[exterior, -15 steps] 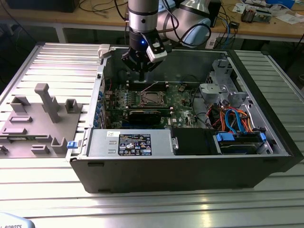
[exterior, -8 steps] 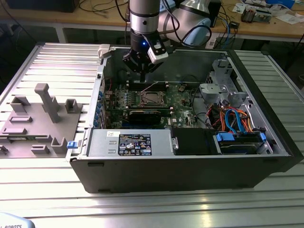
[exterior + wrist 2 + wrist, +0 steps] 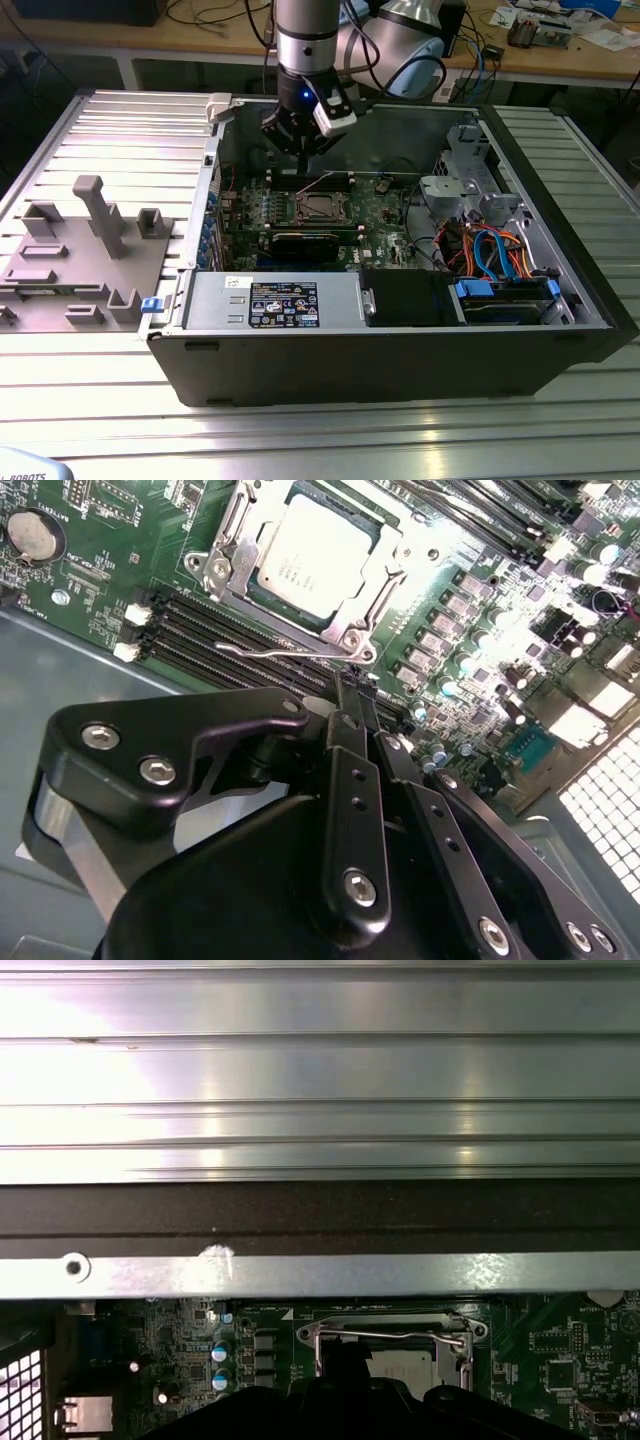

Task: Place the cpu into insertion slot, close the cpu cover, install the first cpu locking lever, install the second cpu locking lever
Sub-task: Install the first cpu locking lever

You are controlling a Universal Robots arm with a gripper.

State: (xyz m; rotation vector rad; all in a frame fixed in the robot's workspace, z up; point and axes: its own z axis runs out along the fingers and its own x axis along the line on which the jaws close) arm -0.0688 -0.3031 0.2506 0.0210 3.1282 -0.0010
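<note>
The cpu [image 3: 305,555], a silver-grey square, sits in the insertion slot [image 3: 319,208] on the green board. The cpu cover [image 3: 398,572] lies down over the chip's edges as a silvery frame. A thin wire locking lever [image 3: 270,652] runs along the socket's side next to the black memory slots, its free end sticking out. In the first wrist view the same lever [image 3: 390,1335] crosses above the chip [image 3: 405,1363]. My gripper [image 3: 357,692] hovers just beside that lever's hinge end with its black fingers pressed together and nothing between them. In the exterior view the gripper [image 3: 300,143] hangs over the board's far edge.
The open computer case [image 3: 560,330] walls the board in on all sides. A power supply [image 3: 275,300] and a drive bay with coloured cables [image 3: 490,255] fill the near side. A grey fixture block [image 3: 85,255] stands on the ribbed table at the exterior view's left.
</note>
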